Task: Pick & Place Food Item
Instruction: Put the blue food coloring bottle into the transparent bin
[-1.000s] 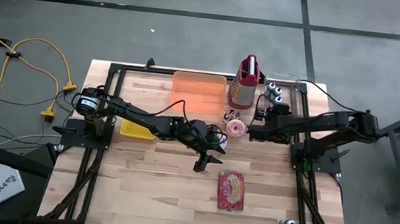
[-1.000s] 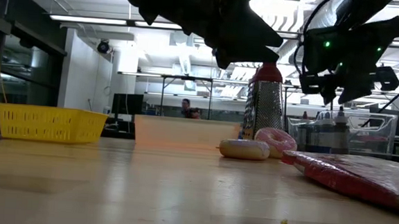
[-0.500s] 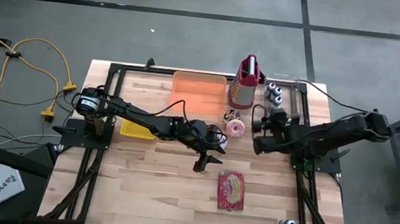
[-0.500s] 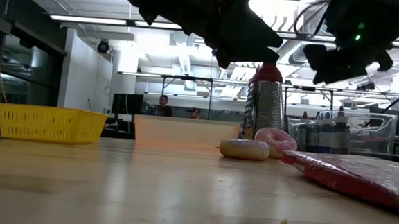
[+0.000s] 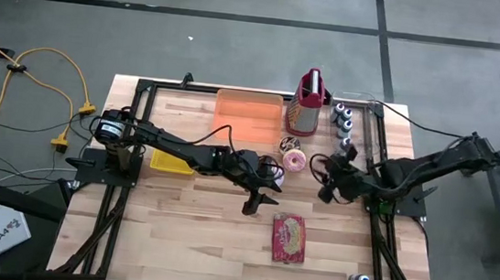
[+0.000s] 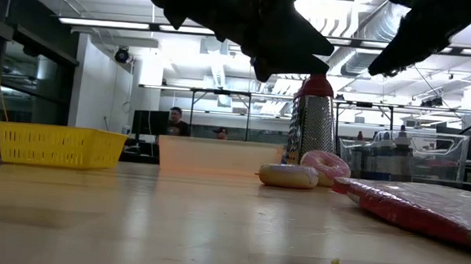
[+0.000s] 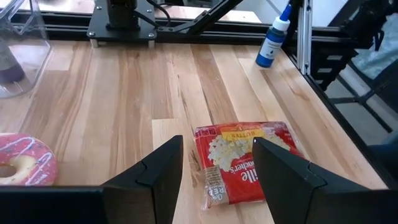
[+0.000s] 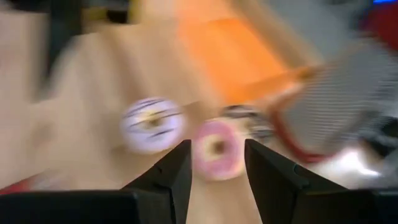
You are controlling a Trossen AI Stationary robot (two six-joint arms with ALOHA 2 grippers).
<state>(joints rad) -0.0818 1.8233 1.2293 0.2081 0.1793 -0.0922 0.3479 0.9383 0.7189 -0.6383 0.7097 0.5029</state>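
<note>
Broadly, the wooden table [image 5: 178,216] served as a staging ground, with containers lined along its far side and loose food nearer the middle, presumably so either arm could reach both. An orange bin [image 5: 248,110] sat at the far edge beside a metal grater [image 5: 304,108], and a yellow basket [image 5: 171,161] lay under the left arm's reach. A red snack packet [image 5: 288,237] lay flat toward the near side, apart from everything else. Just in front of the grater sat a pink donut [image 5: 295,161], with a smaller pastry [image 5: 289,144] touching it; the right wrist view showed three round items there, too blurred to sort out.

The left arm stretched low across the table, its left gripper [image 5: 258,199] hanging above bare wood, fingers spread and empty, looking toward the packet. The right arm was folded back toward its base, its right gripper [image 5: 332,180] near the pink donut, parted and holding nothing, still swinging quickly.
</note>
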